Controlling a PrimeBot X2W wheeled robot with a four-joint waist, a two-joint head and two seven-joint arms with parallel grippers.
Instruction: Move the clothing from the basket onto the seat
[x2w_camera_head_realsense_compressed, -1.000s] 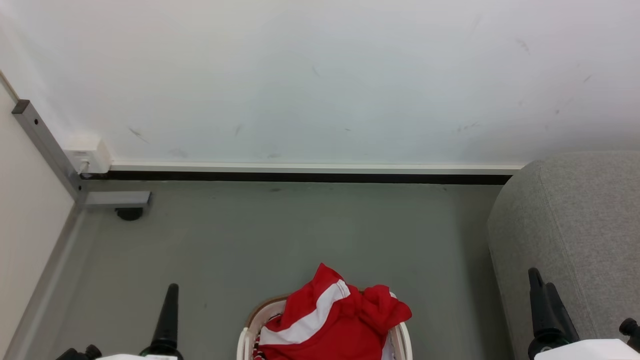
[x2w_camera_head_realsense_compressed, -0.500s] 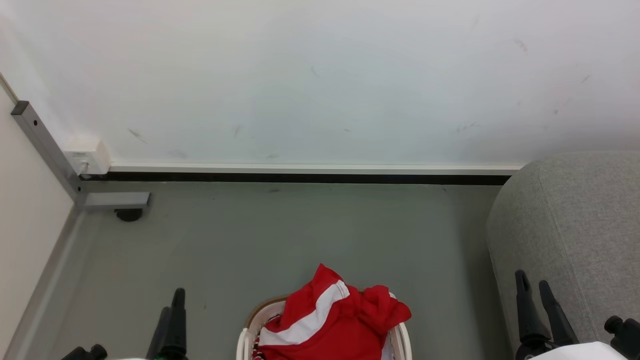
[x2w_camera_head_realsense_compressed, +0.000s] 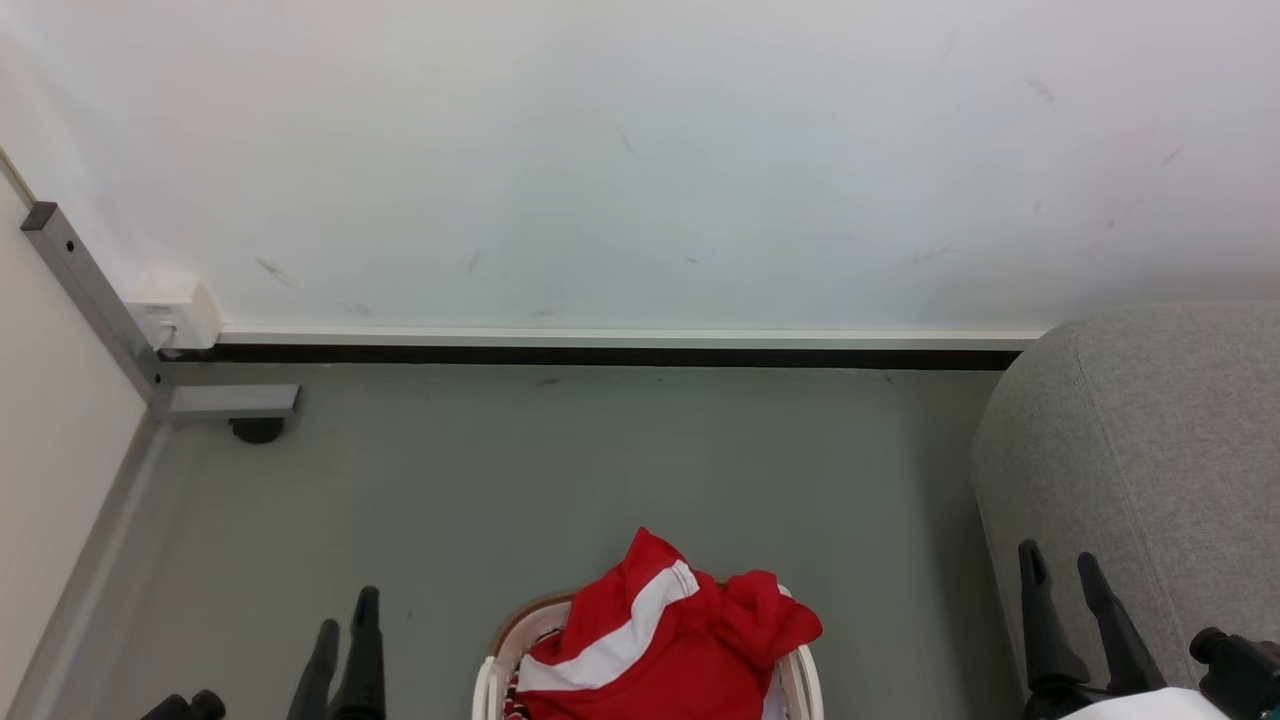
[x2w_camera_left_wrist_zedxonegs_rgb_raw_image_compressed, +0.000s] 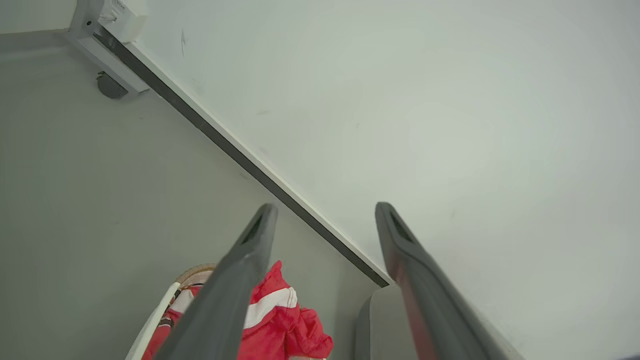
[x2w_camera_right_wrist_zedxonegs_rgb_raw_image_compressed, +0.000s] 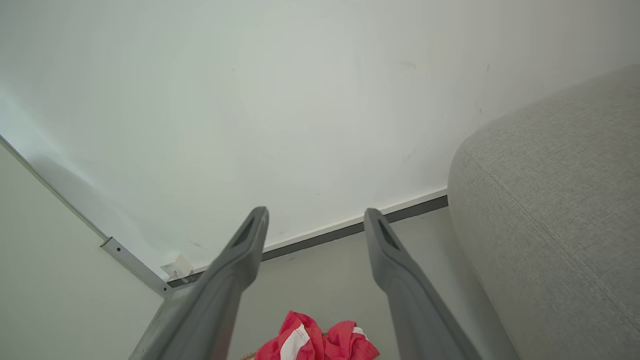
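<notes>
**A:** What's in the basket (x2w_camera_head_realsense_compressed: 489, 682)?

**B:** The clothing (x2w_camera_head_realsense_compressed: 660, 650): a heap of red fabric with a broad white stripe, piled above the brown rim. None of it lies on the visible part of the seat (x2w_camera_head_realsense_compressed: 1150, 450). The basket stands on the floor (x2w_camera_head_realsense_compressed: 550, 470), well apart from the floor's far edge at the wall (x2w_camera_head_realsense_compressed: 640, 150). The seat's rounded arm is off to its right.

**A:** Do the wrist views add anything?

**B:** The left wrist view looks down over the basket's rim and catches a dark-and-white striped bit tucked at the side of the heap. One finger of that claw crosses in front of the red cloth. The right wrist view catches just the top of the heap at its bottom edge. It gives much more of the seat's grey weave. It also shows the floor's far left corner, where a small white socket box (x2w_camera_head_realsense_compressed: 175, 315) sits beside a metal rail (x2w_camera_head_realsense_compressed: 90, 290).

**A:** And the arms?

**B:** In the head view, the left claw (x2w_camera_head_realsense_compressed: 348, 610) rises at the lower left, left of the basket, fingers pointing toward the wall. The right claw (x2w_camera_head_realsense_compressed: 1057, 552) rises at the lower right, in front of the seat's arm. Both have their fingers spread apart with nothing between them, and neither touches the clothing or the basket.
</notes>
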